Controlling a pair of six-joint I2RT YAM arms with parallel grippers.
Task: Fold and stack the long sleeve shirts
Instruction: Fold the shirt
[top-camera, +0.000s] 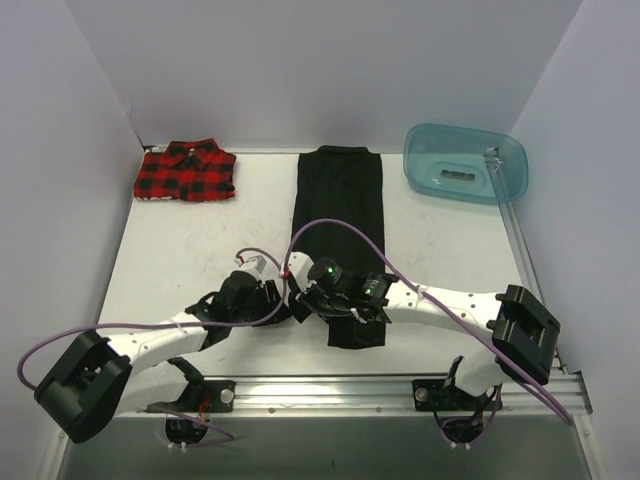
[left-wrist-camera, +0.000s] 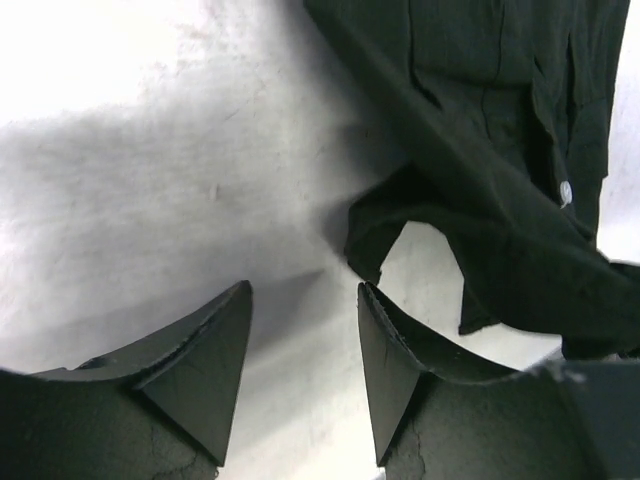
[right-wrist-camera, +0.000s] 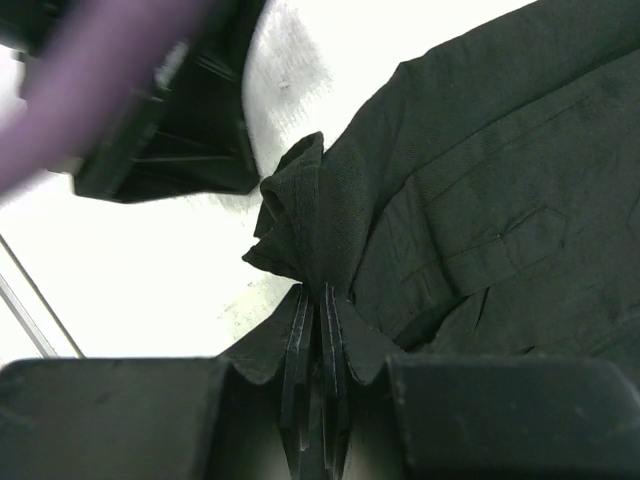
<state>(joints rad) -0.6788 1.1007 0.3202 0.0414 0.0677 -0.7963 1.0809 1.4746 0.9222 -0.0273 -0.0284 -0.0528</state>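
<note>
The plain black button-up shirt (top-camera: 338, 210) lies long in the frame's middle. The right hand (right-wrist-camera: 316, 300) pinches its bottom edge tight. The left hand (left-wrist-camera: 303, 292) is open and empty; it should grab the corner beside it too.

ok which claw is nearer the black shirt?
Right. The right claw is shut on the black shirt, pinching a fold at its near edge. The left claw hangs open over the table beside that edge, not touching.

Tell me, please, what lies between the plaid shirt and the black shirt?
Nothing: the stretch of table between the plaid shirt and the black shirt is bare, as the top view shows.
</note>
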